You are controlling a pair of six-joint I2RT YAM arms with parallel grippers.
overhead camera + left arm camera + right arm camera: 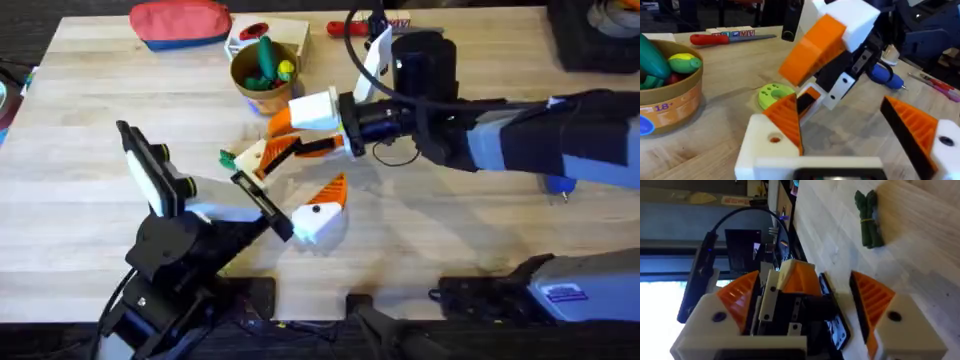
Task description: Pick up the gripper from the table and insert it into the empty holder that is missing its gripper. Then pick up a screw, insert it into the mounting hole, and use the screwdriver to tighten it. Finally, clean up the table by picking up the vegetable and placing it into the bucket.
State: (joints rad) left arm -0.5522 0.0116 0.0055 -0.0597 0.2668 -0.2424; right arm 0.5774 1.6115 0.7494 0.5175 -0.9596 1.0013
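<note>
Right gripper [300, 135] open; left gripper [320, 210] open; vegetable [869, 219] not yet in bucket [262, 78]; screw step pending

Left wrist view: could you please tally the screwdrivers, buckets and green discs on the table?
Screwdrivers: 2, the slim red-handled screwdriver and the thick blue power screwdriver
Round brown-orange bucket: 1
Green ring-shaped disc with holes: 1
Total: 4
</note>
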